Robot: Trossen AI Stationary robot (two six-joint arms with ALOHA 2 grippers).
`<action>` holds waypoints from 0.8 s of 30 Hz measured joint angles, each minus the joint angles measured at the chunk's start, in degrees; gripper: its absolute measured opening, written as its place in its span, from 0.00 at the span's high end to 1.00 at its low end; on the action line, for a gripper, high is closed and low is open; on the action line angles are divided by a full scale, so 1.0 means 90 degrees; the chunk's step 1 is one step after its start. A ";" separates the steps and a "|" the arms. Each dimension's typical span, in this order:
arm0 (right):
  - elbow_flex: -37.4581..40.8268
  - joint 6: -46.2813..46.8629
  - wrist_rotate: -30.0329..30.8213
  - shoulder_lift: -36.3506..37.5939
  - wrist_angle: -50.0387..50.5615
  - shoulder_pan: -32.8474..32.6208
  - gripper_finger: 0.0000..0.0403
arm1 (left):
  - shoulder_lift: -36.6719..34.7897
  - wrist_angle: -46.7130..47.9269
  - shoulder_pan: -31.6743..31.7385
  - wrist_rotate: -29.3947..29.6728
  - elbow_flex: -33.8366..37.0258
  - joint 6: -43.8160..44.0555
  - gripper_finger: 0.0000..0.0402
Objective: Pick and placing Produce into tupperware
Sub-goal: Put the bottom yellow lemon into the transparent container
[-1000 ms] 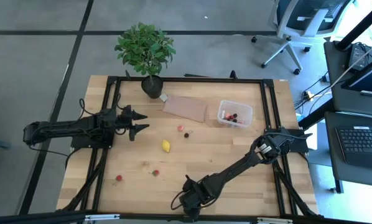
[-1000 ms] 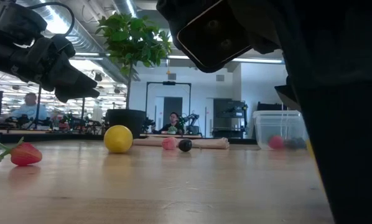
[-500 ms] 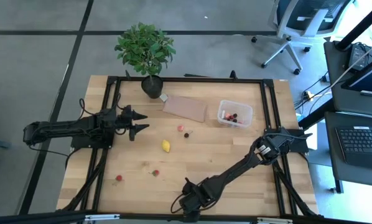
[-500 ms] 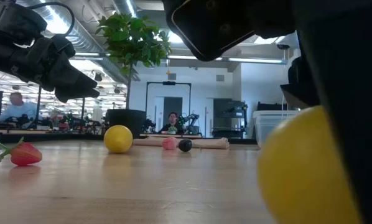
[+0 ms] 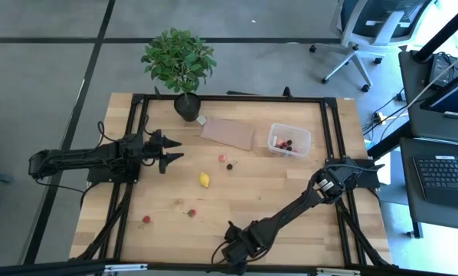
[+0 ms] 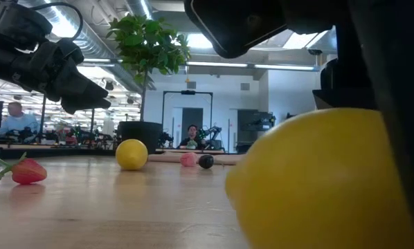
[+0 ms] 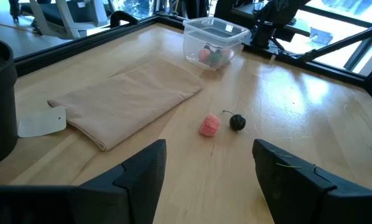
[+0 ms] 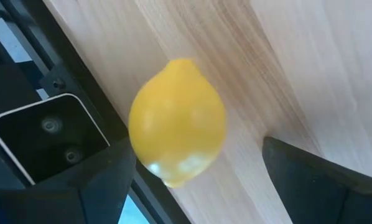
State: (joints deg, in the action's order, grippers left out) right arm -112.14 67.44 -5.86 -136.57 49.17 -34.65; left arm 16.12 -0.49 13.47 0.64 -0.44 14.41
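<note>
My right gripper (image 5: pixel 230 257) points down at the table's near edge and stands open (image 8: pixel 198 180). A yellow lemon (image 8: pixel 176 121) lies on the wood just beyond its fingertips, and it looms large in the low view (image 6: pixel 325 180). I cannot tell whether a finger touches it. A second lemon (image 5: pixel 204 179) lies mid-table. A pink berry (image 7: pixel 209 124) and a dark cherry (image 7: pixel 237 122) lie beyond it. Two strawberries (image 5: pixel 191 212) (image 5: pixel 146 219) lie toward the near left. The clear tupperware (image 5: pixel 289 140) at the far right holds a few pieces. My left gripper (image 5: pixel 174 149) waits open at the left.
A brown sheet (image 5: pixel 227 133) lies flat at the back, beside a potted plant (image 5: pixel 179 61) at the far edge. The low camera's black box (image 8: pixel 43 143) sits on the table's near edge, right next to the lemon. Black frame rails (image 5: pixel 332 130) run along the table's sides.
A yellow lemon has come into the low view from the right and grown until it fills much of the picture, so it has moved along the table toward the near edge. My left arm has kept still.
</note>
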 joint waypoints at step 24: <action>0.0012 -0.0073 0.0106 -0.0060 -0.0177 0.0085 0.44 | 0.0000 0.0001 0.0000 0.0000 0.0000 0.0000 0.42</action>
State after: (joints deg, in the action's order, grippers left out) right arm -112.03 66.78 -4.91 -137.11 47.58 -33.89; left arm 16.12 -0.48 13.46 0.64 -0.45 14.41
